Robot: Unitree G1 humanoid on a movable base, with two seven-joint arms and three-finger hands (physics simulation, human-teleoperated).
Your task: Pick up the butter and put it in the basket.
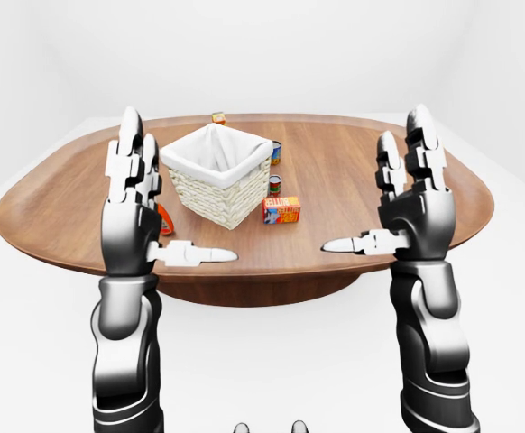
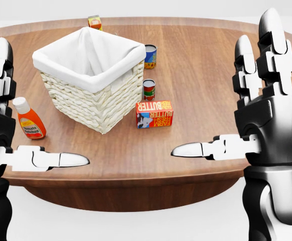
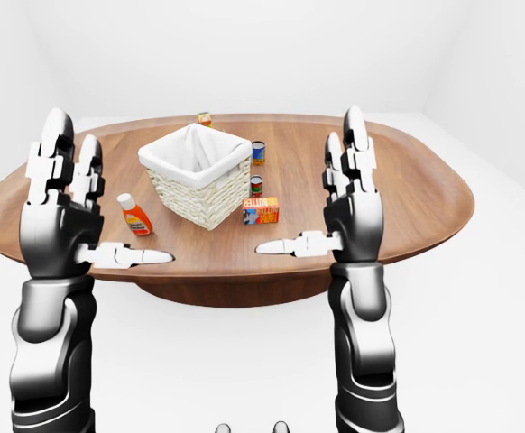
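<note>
Looking through the left-eye view first, the glossy silver-and-black left hand (image 1: 132, 212) and the matching right hand (image 1: 413, 203) are raised upright over the near rim of the oval brown wooden table (image 1: 82, 236), fingers straight up and spread, thumbs jutting inward, holding nothing. The red-and-orange cardboard butter box (image 1: 281, 209) lies on the wood between the hands, well apart from both.

Moving to the head view, the butter box (image 2: 155, 114) rests flat just beside the lower right corner of the square cream wicker basket with a white cloth lining (image 2: 88, 80), apparently not touching it. Printed card with crisp edges suggests a light, stiff, fairly smooth block that should not crush easily; my judgement is that a pinch across its two long flat faces from above would hold best, and the right hand (image 2: 259, 128) has the freer approach. A small red-labelled tin can (image 2: 149, 90) stands just above the box, another tin can with a blue and yellow label (image 2: 150, 56) farther up, and a small orange carton (image 2: 95, 22) near the far edge.

Turning to the right-eye view, an orange plastic ketchup bottle with a white cap (image 3: 134, 216) stands left of the basket, clear of the left hand (image 3: 59, 221).
</note>
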